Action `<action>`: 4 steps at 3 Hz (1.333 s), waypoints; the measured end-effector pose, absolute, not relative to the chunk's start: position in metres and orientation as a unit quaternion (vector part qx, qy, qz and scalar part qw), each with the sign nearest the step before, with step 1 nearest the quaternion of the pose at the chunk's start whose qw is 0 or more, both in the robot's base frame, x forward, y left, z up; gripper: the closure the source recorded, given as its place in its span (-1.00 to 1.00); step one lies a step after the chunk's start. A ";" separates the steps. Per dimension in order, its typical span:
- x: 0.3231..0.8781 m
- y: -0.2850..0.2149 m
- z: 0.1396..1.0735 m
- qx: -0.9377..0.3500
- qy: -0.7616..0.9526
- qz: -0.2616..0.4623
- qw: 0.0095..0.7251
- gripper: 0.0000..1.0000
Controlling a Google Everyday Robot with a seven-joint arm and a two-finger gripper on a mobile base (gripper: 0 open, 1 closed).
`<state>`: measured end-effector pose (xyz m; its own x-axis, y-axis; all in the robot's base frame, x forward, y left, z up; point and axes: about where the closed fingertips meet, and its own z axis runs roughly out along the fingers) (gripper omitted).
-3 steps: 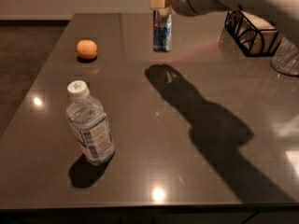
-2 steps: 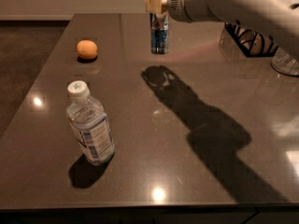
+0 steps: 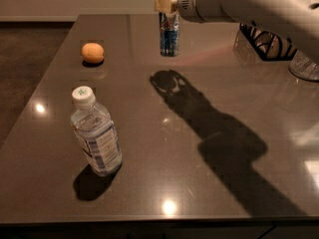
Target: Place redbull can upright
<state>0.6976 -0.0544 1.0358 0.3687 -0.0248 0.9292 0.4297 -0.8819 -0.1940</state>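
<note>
The redbull can (image 3: 169,36), slim with a blue and silver body, hangs upright at the far middle of the dark table (image 3: 149,183). My gripper (image 3: 167,5) comes in from the upper right on a white arm and is shut on the can's top end, which it hides. The can's base shows no shadow joined to it. The arm's shadow lies apart from it on the table, nearer to me, so the can looks held well above the surface.
A clear water bottle (image 3: 95,133) with a white cap stands at the front left. An orange (image 3: 92,52) lies at the far left. A black wire rack (image 3: 269,45) and a clear glass object (image 3: 305,66) sit at the far right.
The arm has shifted a little to the left with the can in the gripper; its shadow moved left too. The bottle and the orange have not moved.
</note>
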 end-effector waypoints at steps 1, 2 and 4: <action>0.694 -0.053 1.034 -0.792 -0.144 -0.554 0.212 1.00; 0.693 -0.065 1.014 -0.775 -0.136 -0.562 0.257 1.00; 0.668 -0.090 0.979 -0.735 -0.187 -0.590 0.279 1.00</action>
<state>0.6679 -0.0895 0.9789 0.2354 -0.0544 0.9704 0.6026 -0.7752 -0.1897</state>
